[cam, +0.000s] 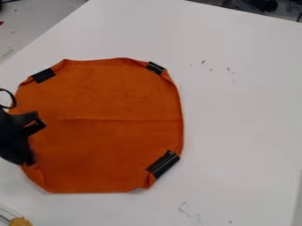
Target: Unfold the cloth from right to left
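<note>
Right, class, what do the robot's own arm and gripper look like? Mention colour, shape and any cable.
The gripper is black, its bulky body narrowing to two slim, squared-off jaws. Beside it curves a thin black loop, apparently a cable.

Black, angular robot gripper (35, 122) at left edge of camera view, about mid-height. Narrow end points rightward, toward middle of view. Broad, dark body (10, 139) behind it, cut off by left edge, with lower part reaching downward. Thin black loop (13, 98) curves just above body, also cut off by edge.
</note>
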`<state>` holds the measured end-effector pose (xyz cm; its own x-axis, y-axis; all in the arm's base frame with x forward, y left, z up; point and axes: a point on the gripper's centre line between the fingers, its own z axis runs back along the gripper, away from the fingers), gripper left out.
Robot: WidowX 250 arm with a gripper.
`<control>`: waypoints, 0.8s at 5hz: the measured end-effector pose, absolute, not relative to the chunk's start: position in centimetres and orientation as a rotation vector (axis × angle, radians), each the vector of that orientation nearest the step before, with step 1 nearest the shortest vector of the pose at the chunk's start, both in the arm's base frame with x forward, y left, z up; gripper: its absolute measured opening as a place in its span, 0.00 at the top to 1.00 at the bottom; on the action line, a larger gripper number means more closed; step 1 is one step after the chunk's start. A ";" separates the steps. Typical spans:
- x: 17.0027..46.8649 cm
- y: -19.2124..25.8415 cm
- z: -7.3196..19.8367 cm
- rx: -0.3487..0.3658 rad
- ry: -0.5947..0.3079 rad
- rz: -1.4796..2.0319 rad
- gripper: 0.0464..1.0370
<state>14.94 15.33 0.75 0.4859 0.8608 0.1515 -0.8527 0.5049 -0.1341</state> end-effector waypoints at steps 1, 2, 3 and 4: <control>14.2 15.8 1.0 -0.022 -0.230 1.059 0.58; 13.5 16.3 1.2 0.014 -0.233 1.065 0.26; 12.8 17.0 1.9 0.064 -0.213 1.054 0.04; 12.4 18.2 3.4 0.133 -0.178 1.008 0.04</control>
<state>12.42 18.19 3.36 0.5214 0.8272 0.2094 -0.8489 0.5278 0.0287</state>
